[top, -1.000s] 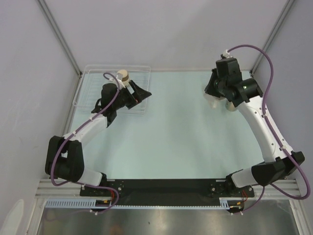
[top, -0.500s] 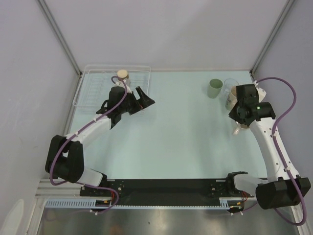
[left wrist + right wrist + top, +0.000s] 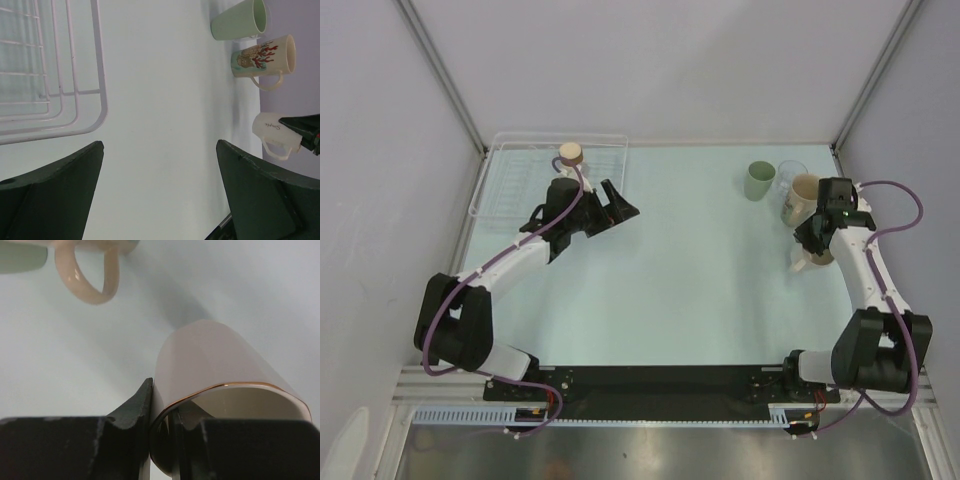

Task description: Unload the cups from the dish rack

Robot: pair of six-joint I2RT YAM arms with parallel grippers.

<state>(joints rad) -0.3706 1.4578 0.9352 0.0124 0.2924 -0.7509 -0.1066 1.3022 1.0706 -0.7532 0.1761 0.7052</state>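
Observation:
The dish rack (image 3: 500,190) sits at the far left, and its corner (image 3: 75,120) shows in the left wrist view. A tan-brown cup (image 3: 570,153) stands at the rack's far edge. My left gripper (image 3: 618,205) (image 3: 159,150) hangs open and empty just right of the rack. My right gripper (image 3: 815,250) (image 3: 162,390) is shut on the rim of a white cup (image 3: 215,360) (image 3: 802,263) (image 3: 272,135), one finger inside and one outside. I cannot tell whether that cup touches the table. A pale green cup (image 3: 758,181), a clear glass (image 3: 788,174) and a beige mug (image 3: 800,199) stand just behind it.
The right wall post (image 3: 840,140) and side wall run close to the right arm. The beige mug's handle (image 3: 85,285) lies just ahead of the held cup. Pale table (image 3: 700,280) stretches between the two arms.
The right arm has swung toward the right wall and lower, carrying the white cup. The left gripper has drifted slightly right, off the rack.

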